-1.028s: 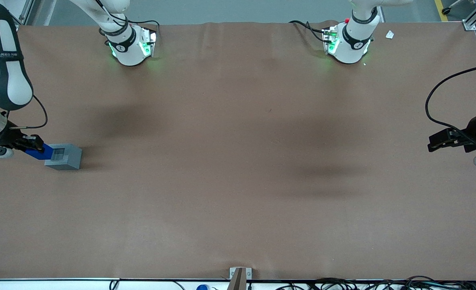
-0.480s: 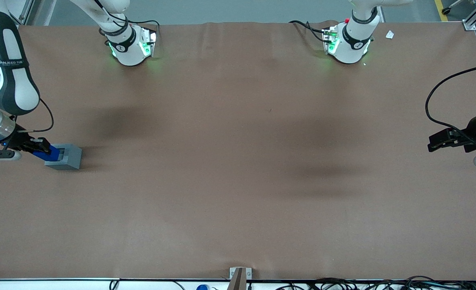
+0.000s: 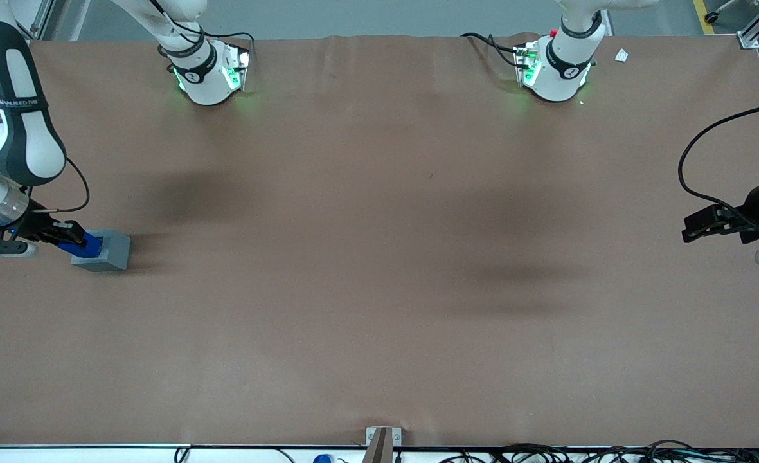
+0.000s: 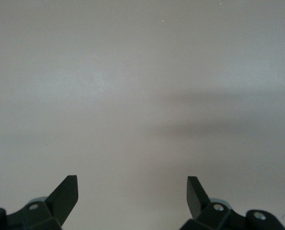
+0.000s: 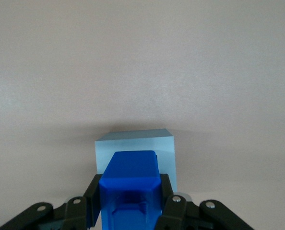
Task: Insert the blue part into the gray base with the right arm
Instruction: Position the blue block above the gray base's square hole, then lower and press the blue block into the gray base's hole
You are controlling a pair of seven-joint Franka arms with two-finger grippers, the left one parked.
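Toward the working arm's end of the surface [image 3: 379,289], the tool [image 3: 74,239] sits low over the base [image 3: 112,249], fingers [image 5: 92,196] clamped on both sides of the blue part [image 3: 80,245]. Wrist view: part [image 5: 129,189] gripped w/ its free end pointing down at the base [image 5: 135,143], which shows past it; part covers most of the base top, so socket can't be made out. Can't tell if the part end is touching or already in the socket. Front view: part overlaps the base's top edge on the arm side.

Base stands flat on the brown surface, alone; nothing lies beside it or blocks the way to it. Right arm [image 3: 13,128] comes in from the surface edge, thin black cable [image 3: 77,190] looping above the tool, clear of the base.

Other stuff, all well apart from the base: two white arm bases w/ green lights [image 3: 209,74] at the edge farthest from the front camera, small white scrap [image 3: 621,56] just beside the right-hand one, metal bracket [image 3: 382,440] at the edge nearest the camera.
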